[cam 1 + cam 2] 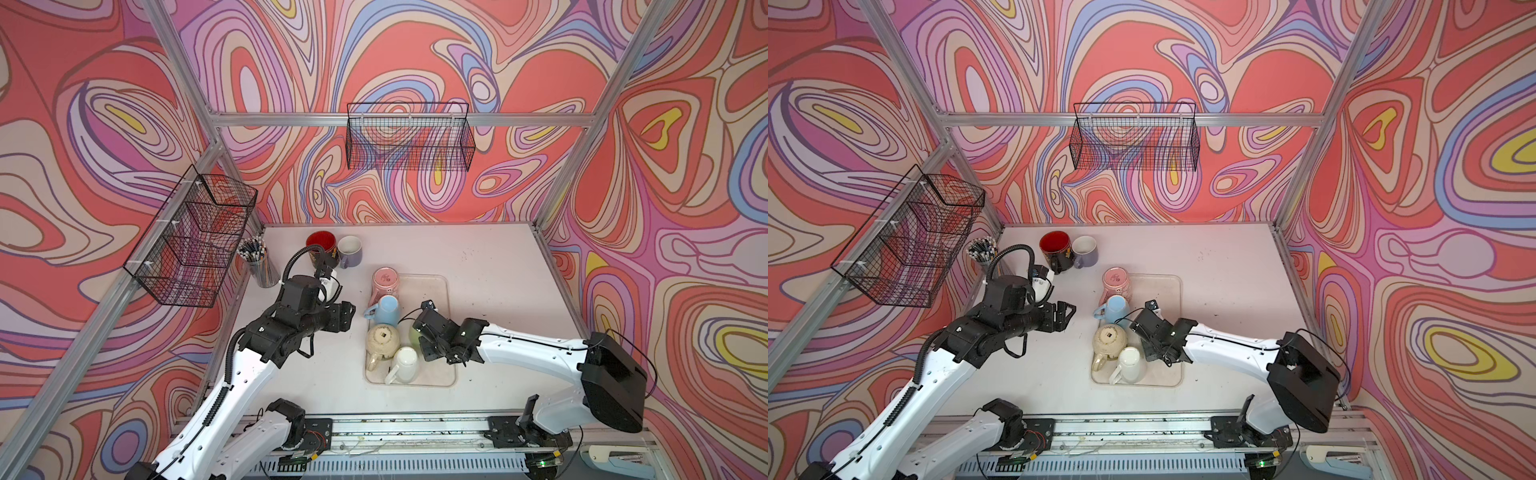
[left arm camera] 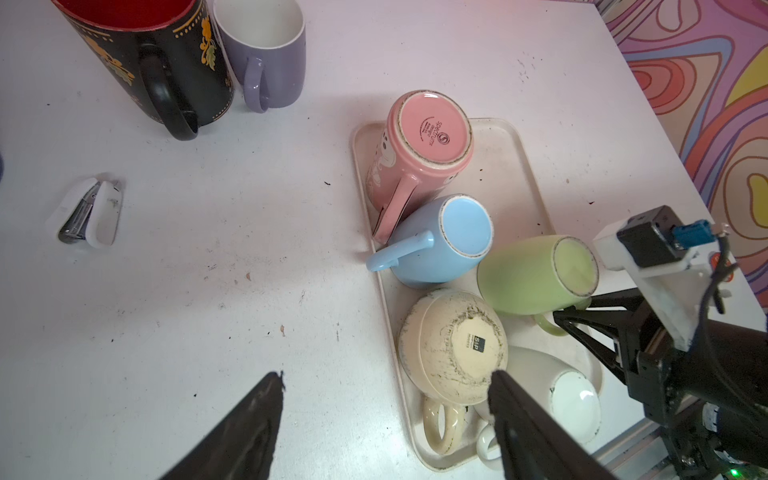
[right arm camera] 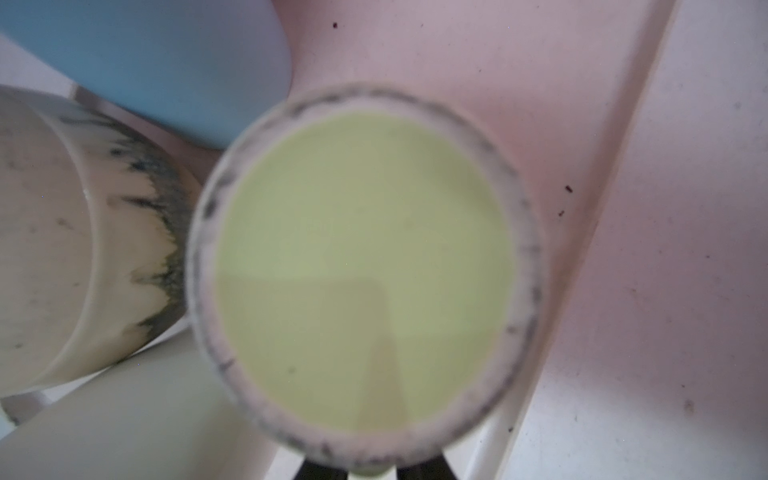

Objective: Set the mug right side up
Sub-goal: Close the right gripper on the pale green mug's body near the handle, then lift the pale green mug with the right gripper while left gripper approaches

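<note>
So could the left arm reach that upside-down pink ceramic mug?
Probably yes. The left hand is open over bare white table, and the pink ceramic mug stands on the beige plastic tray, left edge, nothing between.

Colours, patterns — one pass
Cream tray (image 2: 511, 174); pink mug (image 2: 430, 133), blue mug (image 2: 449, 245), green mug (image 2: 528, 274), cream mug (image 2: 449, 345), white mug (image 2: 557, 386); black mug (image 2: 187, 62) — red inside, gold motifs; lilac mug (image 2: 270, 62); walls (image 1: 415, 54) swirled coral, lilac, blue, yellow.

Blurred base of the bottom-up green mug (image 3: 365, 266) fills the middle, blue mug (image 3: 145, 54) and cream mug (image 3: 62, 232) beside it.
</note>
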